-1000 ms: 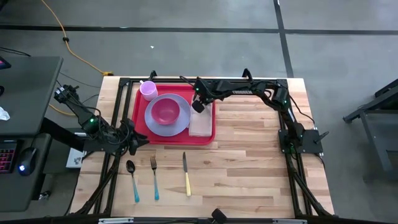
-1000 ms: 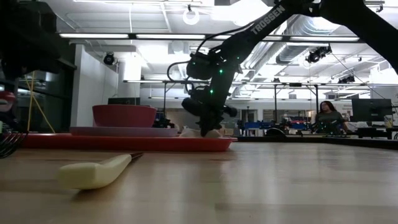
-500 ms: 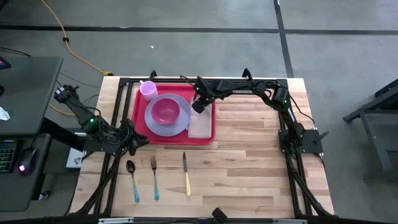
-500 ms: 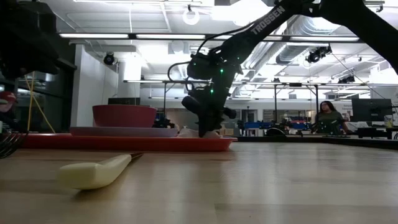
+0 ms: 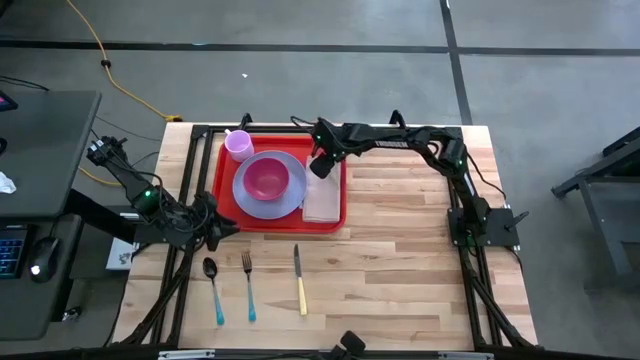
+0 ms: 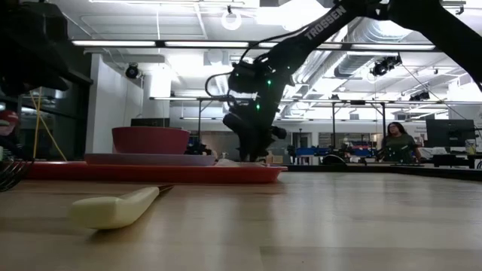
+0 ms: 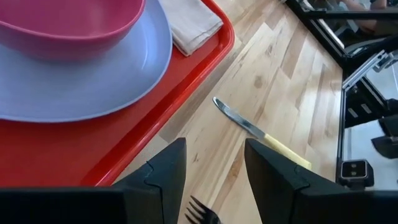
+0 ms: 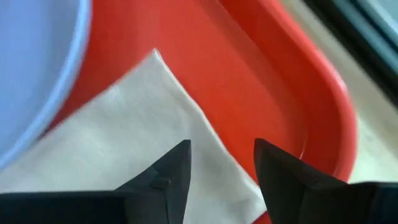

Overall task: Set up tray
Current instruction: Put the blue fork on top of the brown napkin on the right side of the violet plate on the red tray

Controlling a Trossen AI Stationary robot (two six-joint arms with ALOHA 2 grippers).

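Observation:
The red tray (image 5: 226,190) lies at the table's far left. On it rest a lavender plate (image 5: 291,196) bearing a pink bowl (image 5: 263,178), a pink cup (image 5: 238,145) and a folded beige napkin (image 5: 322,202) flat along its right side. My right gripper (image 8: 221,165) stands open just over the napkin's far end (image 8: 130,137), pointing steeply down. My left gripper (image 7: 214,168) waits open off the tray's near left corner, nothing between its fingers.
A spoon (image 5: 213,288), a fork (image 5: 248,285) and a yellow-handled knife (image 5: 299,280) lie side by side on the bare wood in front of the tray. The table's right half is open wood. Black frame rails run along the table's edges.
My right gripper has opened over the napkin's far end and let it go; the napkin now lies flat on the tray.

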